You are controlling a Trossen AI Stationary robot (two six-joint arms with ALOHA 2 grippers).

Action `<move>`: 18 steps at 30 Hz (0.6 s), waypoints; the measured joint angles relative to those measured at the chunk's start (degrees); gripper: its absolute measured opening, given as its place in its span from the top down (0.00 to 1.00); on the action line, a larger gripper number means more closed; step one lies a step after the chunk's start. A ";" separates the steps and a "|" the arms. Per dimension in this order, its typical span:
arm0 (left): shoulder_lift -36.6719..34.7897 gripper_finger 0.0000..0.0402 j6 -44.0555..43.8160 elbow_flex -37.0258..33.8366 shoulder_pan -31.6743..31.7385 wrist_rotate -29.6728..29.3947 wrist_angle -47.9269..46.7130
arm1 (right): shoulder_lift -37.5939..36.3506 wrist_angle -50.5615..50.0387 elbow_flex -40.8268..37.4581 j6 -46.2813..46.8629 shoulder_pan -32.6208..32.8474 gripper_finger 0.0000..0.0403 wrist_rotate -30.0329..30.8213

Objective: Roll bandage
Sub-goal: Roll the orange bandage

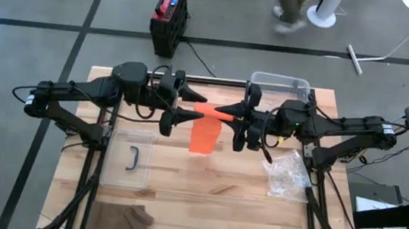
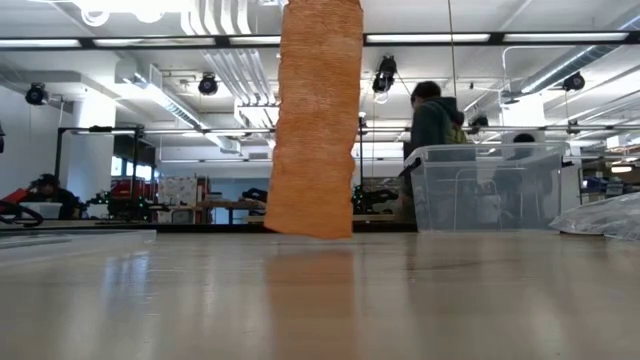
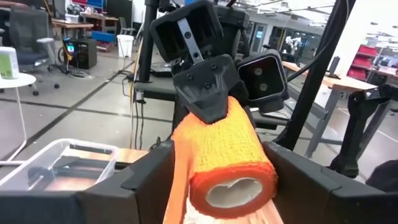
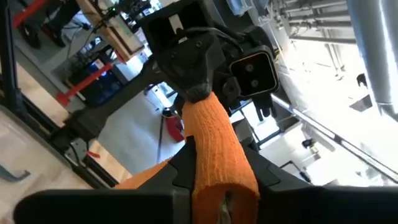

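Bandage: orange, part-rolled, tail hanging.

Counted: one orange bandage; two grippers, left gripper and right gripper; one clear bin; one clear lid; one plastic bag; one brown cloth.

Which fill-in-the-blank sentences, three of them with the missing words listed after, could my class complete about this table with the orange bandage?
1. The roll of orange elastic bandage is held above the table between ____ grippers, the left gripper and the right gripper.
2. The bandage's loose tail hangs ____ toward the wooden table.
3. The clear plastic lid has a dark ____ on it.

Missing words: two; down; handle
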 joint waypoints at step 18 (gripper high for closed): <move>1.42 0.64 -0.22 -0.02 1.45 5.18 0.12 | 1.44 0.54 -0.08 -2.31 0.00 0.84 0.63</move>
